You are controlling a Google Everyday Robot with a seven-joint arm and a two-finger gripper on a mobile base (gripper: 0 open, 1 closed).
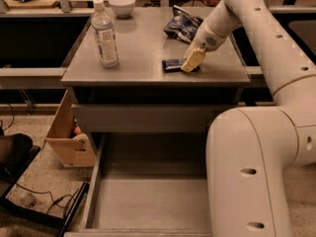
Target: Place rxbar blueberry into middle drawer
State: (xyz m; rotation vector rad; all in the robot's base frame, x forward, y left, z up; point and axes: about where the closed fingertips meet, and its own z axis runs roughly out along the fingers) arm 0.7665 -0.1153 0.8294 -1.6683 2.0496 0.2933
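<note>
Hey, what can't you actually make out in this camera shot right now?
rxbar blueberry: camera view, right end hidden by the pincer on the countertop; label too small to read.
middle drawer: camera view, right part behind the robot arm, front cut off by the bottom edge.
snack bag: camera view, right edge behind the arm.
</note>
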